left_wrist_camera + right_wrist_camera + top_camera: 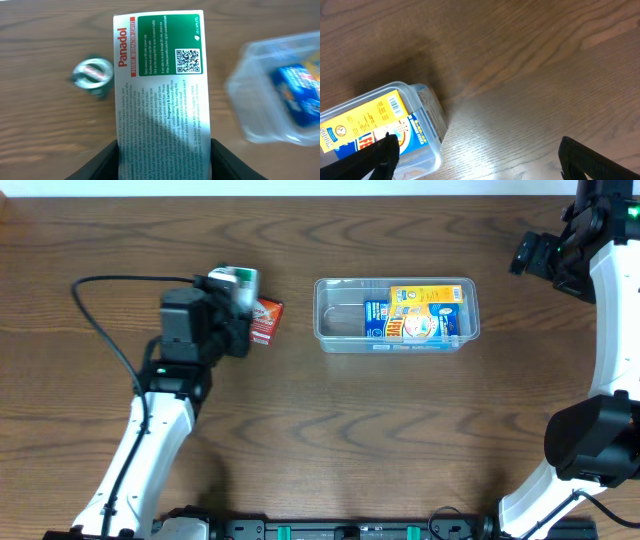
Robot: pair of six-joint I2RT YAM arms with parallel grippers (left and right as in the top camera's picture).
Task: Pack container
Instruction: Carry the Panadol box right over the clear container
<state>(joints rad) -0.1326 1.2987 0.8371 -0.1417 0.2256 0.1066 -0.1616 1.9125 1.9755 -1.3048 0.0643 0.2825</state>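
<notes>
The container is a clear plastic tub at the table's middle, with a yellow and blue box lying inside it. My left gripper hangs to the left of it, shut on a white and green Panadol box that stands out lengthwise between the black fingers. The container shows blurred at the right of the left wrist view. My right gripper is at the far right, open and holding nothing. In the right wrist view the container's end lies beside that gripper's left finger.
A red box lies on the table just right of my left gripper. A small round silvery tin with a dark green label sits on the wood left of the Panadol box. A black cable loops left of the left arm.
</notes>
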